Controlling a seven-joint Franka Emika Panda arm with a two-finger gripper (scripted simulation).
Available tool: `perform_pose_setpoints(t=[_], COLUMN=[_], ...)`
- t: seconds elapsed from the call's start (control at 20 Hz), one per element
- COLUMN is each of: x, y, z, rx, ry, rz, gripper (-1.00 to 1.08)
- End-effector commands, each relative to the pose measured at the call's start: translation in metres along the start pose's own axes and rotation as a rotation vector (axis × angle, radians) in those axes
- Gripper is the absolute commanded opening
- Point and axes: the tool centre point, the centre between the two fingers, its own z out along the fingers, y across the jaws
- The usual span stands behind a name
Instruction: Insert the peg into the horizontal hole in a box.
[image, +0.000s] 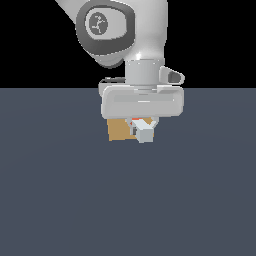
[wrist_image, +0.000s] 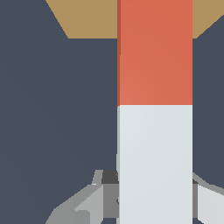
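**Peg Held Level at the Box Face**

The arm (image: 125, 30) reached straight down, its gripper (image: 142, 131) low over the floor (image: 128, 200) and clamped on the white end of the peg (wrist_image: 155, 109). The peg lay horizontal, its orange-red end aimed at the box (image: 119, 130), which stood just behind the gripper.

The exterior view showed the peg only as a small white block with a sliver of red against the box. The wrist view showed its two-colour length, a finger (wrist_image: 209, 201) flanking the white half and the red tip overlapping the box; the hole was hidden.

The floor was flat slate-blue beneath a black background.
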Motion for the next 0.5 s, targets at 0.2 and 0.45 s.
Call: perform_pose_setpoints(t=[0.2, 0.45], x=[0.001, 0.02], y=[0.0, -0.001], z=[-0.001, -0.001], rx=[-0.001, -0.002], ry=[0.0, 0.0], rz=[0.0, 0.0], gripper=[-1.0, -1.0])
